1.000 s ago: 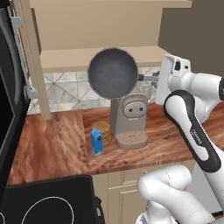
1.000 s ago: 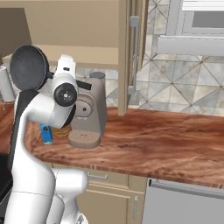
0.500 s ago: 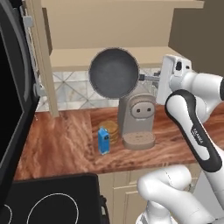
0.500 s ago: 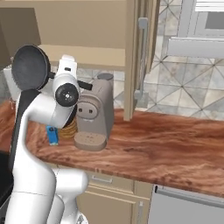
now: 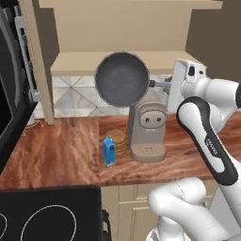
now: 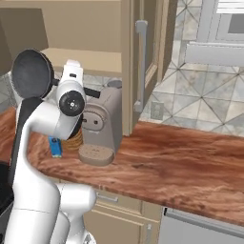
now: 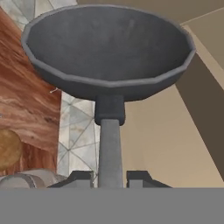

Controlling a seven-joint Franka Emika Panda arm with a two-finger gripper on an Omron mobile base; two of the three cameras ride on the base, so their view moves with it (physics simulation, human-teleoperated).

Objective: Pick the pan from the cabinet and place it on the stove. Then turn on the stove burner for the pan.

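While the gripper pinches its thin handle, the pan hangs in the air on edge, a shallow round dark grey bowl facing outward, above the coffee machine and before the cabinet shelf. Left base view best shows the stove at the counter's near edge.

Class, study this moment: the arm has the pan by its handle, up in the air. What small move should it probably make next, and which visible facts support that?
Probably carry the pan left and down toward the stove. The gripper is shut on the pan's handle, and the pan hangs tipped on edge above the coffee machine, already out of the cabinet. The black cooktop lies at lower left in the left base view, with nothing on it there.
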